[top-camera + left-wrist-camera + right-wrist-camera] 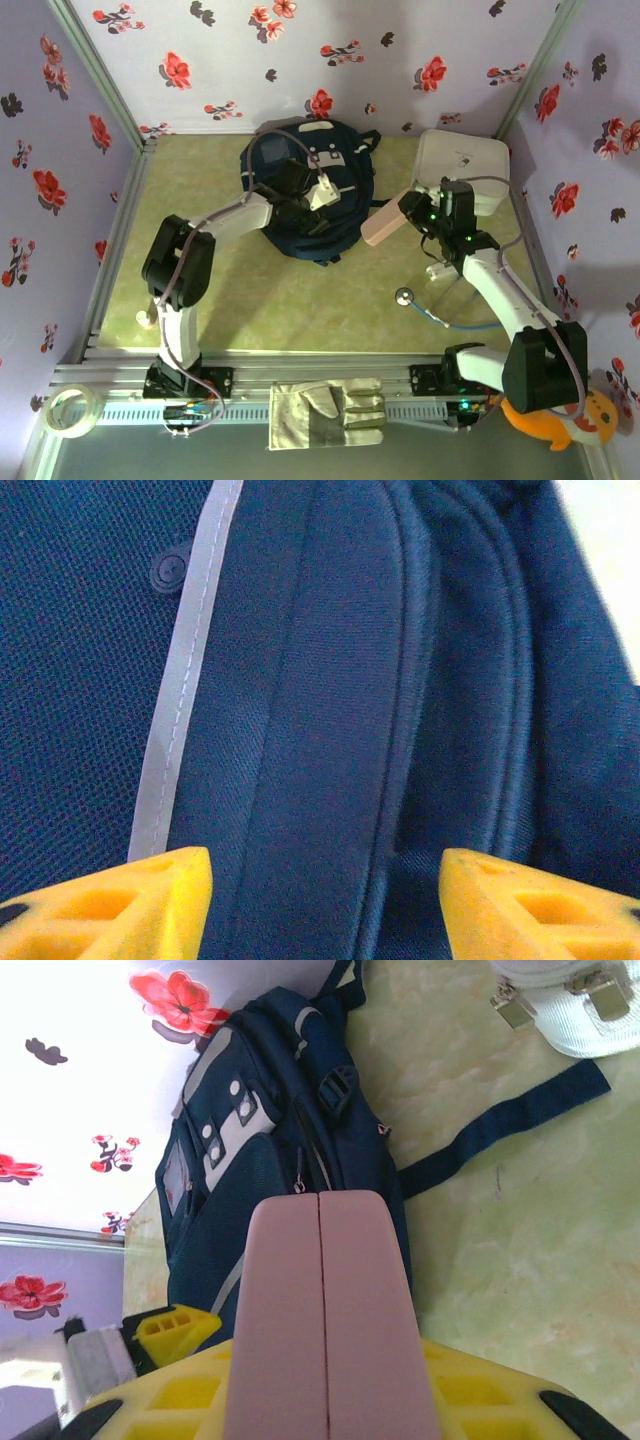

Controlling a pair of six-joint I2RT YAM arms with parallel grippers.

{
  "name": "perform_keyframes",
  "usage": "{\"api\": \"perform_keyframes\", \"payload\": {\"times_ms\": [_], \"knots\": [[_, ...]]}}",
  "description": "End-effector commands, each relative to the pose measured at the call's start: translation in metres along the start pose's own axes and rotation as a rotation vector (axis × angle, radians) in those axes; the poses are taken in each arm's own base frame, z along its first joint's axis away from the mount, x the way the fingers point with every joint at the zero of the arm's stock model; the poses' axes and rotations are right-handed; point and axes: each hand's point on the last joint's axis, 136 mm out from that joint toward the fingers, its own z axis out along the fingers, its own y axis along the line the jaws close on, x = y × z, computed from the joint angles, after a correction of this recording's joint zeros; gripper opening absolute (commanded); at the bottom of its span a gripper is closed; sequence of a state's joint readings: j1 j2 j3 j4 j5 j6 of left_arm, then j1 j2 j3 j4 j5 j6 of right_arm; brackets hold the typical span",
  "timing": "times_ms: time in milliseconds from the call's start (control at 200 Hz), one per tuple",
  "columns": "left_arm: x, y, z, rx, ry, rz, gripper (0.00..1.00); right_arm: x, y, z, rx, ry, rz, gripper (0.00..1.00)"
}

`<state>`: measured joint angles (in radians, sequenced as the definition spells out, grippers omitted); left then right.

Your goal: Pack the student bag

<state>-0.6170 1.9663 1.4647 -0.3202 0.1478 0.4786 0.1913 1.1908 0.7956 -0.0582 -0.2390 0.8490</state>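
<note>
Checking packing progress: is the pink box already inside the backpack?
No, the right gripper holds the pink box outside the student bag.

White zip case (460, 165) far right, against wall. Pink box (385, 225) just left of it. Stethoscope (404, 296) nearer, mid-right. Work glove (325, 412), tape roll (70, 410), orange plush toy (575, 420) along near edge.
</note>
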Motion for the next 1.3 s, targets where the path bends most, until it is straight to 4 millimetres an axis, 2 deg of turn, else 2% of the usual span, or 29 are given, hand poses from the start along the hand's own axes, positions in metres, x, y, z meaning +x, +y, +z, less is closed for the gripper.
{"api": "perform_keyframes", "payload": {"times_ms": [0,100,245,465,610,795,895,1035,1145,1200,1295], "knots": [[0.008,0.009,0.007,-0.025,0.066,0.052,0.55,-0.006,0.006,-0.006,-0.035,-0.035,0.02,0.31],[0.007,0.017,0.008,-0.061,0.076,0.056,0.42,-0.006,0.01,-0.006,-0.053,-0.032,0.027,0.31],[-0.011,0.024,-0.006,-0.098,0.015,0.046,0.24,-0.006,0.012,-0.007,-0.064,-0.031,0.038,0.31],[-0.052,0.035,-0.056,-0.164,-0.131,-0.041,0.0,-0.005,0.014,-0.01,-0.09,-0.041,0.043,0.31],[-0.082,0.038,-0.098,-0.2,-0.264,-0.116,0.0,-0.007,0.022,-0.015,-0.139,-0.061,0.04,0.31],[-0.124,0.037,-0.156,-0.227,-0.464,-0.221,0.0,-0.009,0.045,-0.021,-0.267,-0.072,0.062,0.32],[-0.145,0.037,-0.179,-0.232,-0.547,-0.291,0.0,-0.006,0.057,-0.018,-0.321,-0.065,0.09,0.33],[-0.163,0.035,-0.191,-0.219,-0.592,-0.37,0.0,0.005,0.077,-0.007,-0.372,-0.06,0.108,0.33],[-0.178,0.028,-0.199,-0.22,-0.617,-0.37,0.0,0.021,0.09,0.01,-0.353,-0.051,0.105,0.33],[-0.184,0.028,-0.205,-0.224,-0.632,-0.376,0.0,0.027,0.091,0.022,-0.328,-0.049,0.121,0.32],[-0.189,0.031,-0.214,-0.217,-0.658,-0.441,0.0,0.026,0.084,0.043,-0.291,-0.083,0.194,0.32]]}}
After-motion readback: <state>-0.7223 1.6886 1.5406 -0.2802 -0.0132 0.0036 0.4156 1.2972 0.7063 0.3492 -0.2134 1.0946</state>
